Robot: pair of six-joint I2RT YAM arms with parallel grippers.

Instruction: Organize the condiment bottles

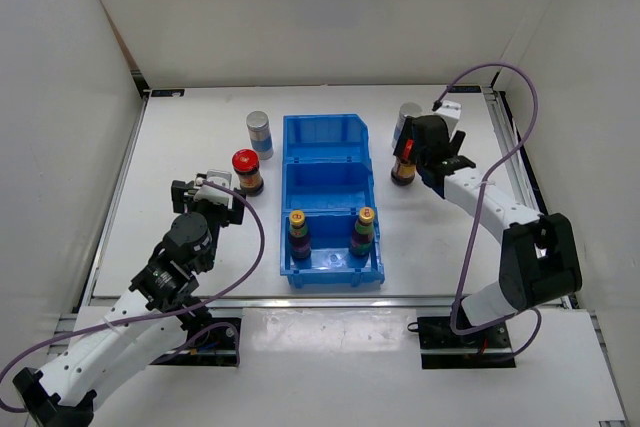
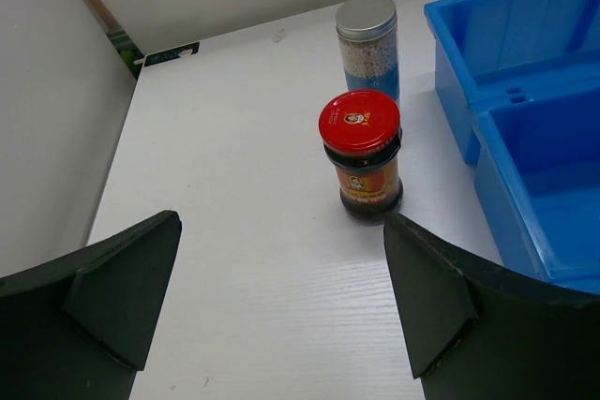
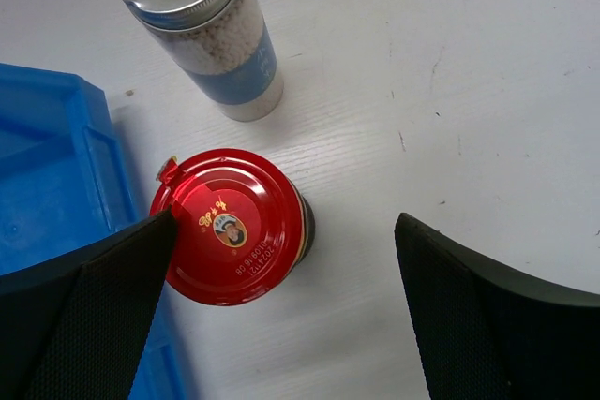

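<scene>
Two slim yellow-capped bottles (image 1: 298, 227) (image 1: 364, 227) stand in the near compartment of the blue bin (image 1: 327, 125). Left of the bin stand a silver-capped shaker (image 1: 259, 133) (image 2: 367, 44) and a red-lidded jar (image 1: 246, 171) (image 2: 361, 152). My left gripper (image 1: 215, 189) (image 2: 281, 231) is open just short of that jar, empty. Right of the bin, another shaker (image 1: 404, 119) (image 3: 202, 30) and a second red-lidded jar (image 1: 403, 165) (image 3: 230, 227) stand close together. My right gripper (image 1: 425, 144) (image 3: 286, 222) hangs open over this jar, whose lid sits by the left finger (image 3: 94, 306).
The bin's middle (image 2: 553, 175) and far compartments hold nothing. Its right wall (image 3: 47, 166) lies right beside the right-hand jar. White walls enclose the table at the back and on both sides, and cables trail from both arms.
</scene>
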